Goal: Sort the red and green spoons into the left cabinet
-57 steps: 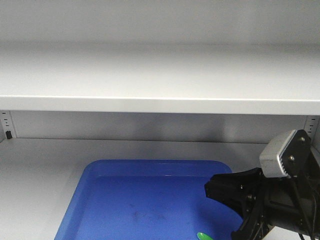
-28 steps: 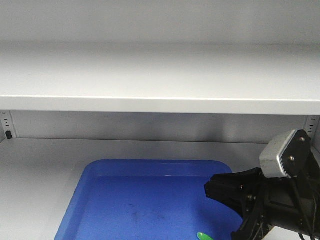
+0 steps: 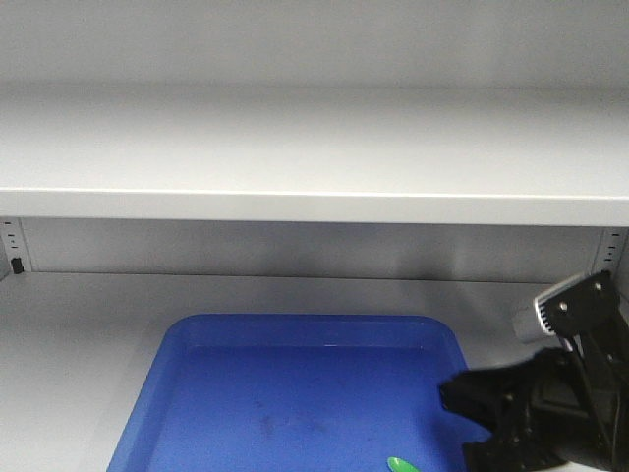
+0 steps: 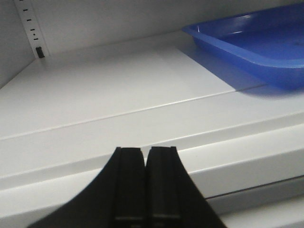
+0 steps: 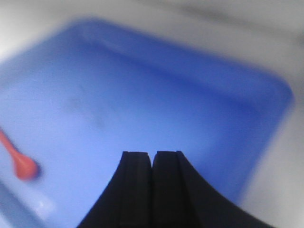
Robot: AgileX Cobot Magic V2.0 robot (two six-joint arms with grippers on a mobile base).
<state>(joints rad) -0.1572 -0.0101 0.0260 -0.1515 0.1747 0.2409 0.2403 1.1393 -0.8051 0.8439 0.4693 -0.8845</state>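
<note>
A green spoon [image 3: 398, 464] shows only its tip at the bottom edge of the front view, lying in the blue tray [image 3: 295, 393]. A blurred red spoon [image 5: 20, 163] lies in the blue tray [image 5: 156, 95] at the far left of the right wrist view. My right gripper [image 5: 152, 153] hovers over the tray, shut with nothing between its fingers. The right arm [image 3: 550, 413] sits at the tray's right edge. My left gripper [image 4: 145, 149] is shut and empty, low in front of the left cabinet's pale shelf [image 4: 118, 85].
A flat grey-white shelf board [image 3: 295, 147] spans the cabinet above the tray. Peg-hole strips [image 3: 12, 246] run up the rear corners; one [image 4: 32, 28] shows in the left wrist view. The blue tray [image 4: 256, 38] lies to the right of my left gripper.
The right arm has shifted to the right and lower, away from the tray's middle toward its right edge. The tray and the green spoon have not moved.
</note>
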